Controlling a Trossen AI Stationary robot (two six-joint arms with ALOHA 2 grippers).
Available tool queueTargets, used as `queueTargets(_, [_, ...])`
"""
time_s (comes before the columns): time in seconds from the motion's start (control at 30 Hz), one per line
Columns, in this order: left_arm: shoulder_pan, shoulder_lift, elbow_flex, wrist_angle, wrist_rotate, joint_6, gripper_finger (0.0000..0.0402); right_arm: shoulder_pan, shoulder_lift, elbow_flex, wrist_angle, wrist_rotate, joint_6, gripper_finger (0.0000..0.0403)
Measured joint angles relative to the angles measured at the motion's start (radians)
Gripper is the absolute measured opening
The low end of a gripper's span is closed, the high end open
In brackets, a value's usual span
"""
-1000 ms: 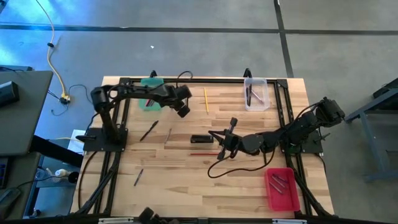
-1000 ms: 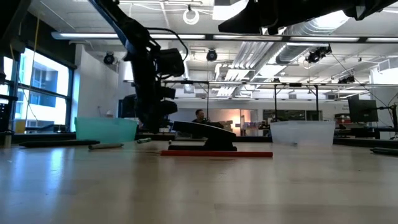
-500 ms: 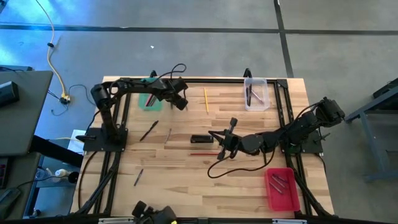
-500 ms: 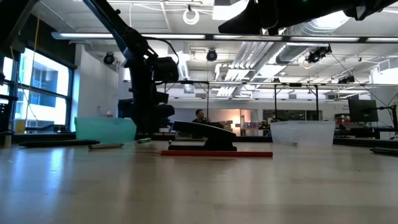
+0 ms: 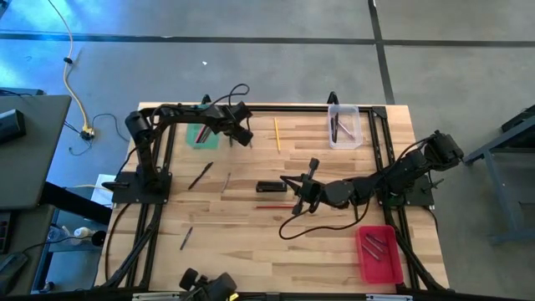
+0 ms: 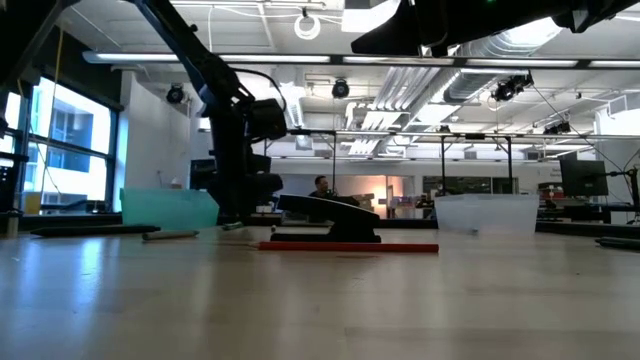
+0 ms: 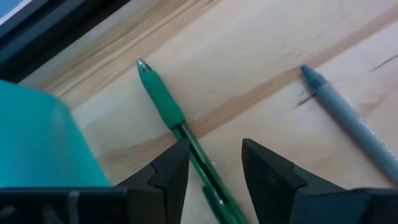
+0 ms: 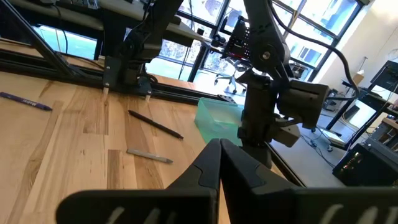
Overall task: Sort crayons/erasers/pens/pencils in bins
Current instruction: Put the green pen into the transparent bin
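Note:
My left gripper (image 5: pixel 242 138) is open, low over the table next to the translucent green bin (image 5: pixel 199 135). In the left wrist view its fingers (image 7: pixel 214 146) stand on either side of a green pen (image 7: pixel 163 99) that lies flat on the wood; whether they touch it, I cannot tell. A grey pen (image 7: pixel 348 121) lies beside it. The clear bin (image 5: pixel 343 125) at the far right holds dark pens. The red bin (image 5: pixel 378 253) is at the near right. A yellow pencil (image 5: pixel 277 134) and a red pencil (image 5: pixel 276 206) lie on the table. My right gripper (image 5: pixel 297 198) is shut and empty at mid-table.
A black stapler (image 5: pixel 270 186) lies beside the red pencil. A dark pen (image 5: pixel 201 176), a grey pen (image 5: pixel 226 182) and another pen (image 5: pixel 185 238) lie on the left half. A black frame (image 5: pixel 251 107) runs along the table's edges. A cable (image 5: pixel 313 227) loops below the right arm.
My left gripper has gone toward the table's far edge and a little down, beside the green bin, and its arm has swung off the bin toward the far rail. The right arm has kept still.

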Motion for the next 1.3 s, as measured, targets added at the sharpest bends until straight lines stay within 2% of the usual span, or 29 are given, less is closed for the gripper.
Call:
queueTargets(0.17, [-0.002, 0.014, 0.001, 0.005, -0.035, 0.007, 0.0136, 0.0, 0.0, 0.0, 0.0, 0.0, 0.0, 0.0])
queueTargets(0.57, [-0.045, 0.015, 0.001, 0.019, 0.0, 0.125, 0.0112, 0.0, 0.0, 0.0, 0.0, 0.0, 0.0, 0.0])
queueTargets(0.9, [-0.08, -0.002, -0.001, -0.099, -0.037, 0.159, 0.0086, 0.0, 0.0, 0.0, 0.0, 0.0, 0.0, 0.0])
queueTargets(1.13, [-0.094, -0.057, -0.003, -0.116, -0.036, 0.115, 0.0108, 0.0, 0.0, 0.0, -0.001, -0.003, -0.001, 0.0])
queueTargets(1.3, [-0.066, -0.058, -0.003, -0.111, -0.046, 0.067, 0.0134, 0.0, 0.0, 0.0, -0.002, -0.004, 0.002, 0.0])
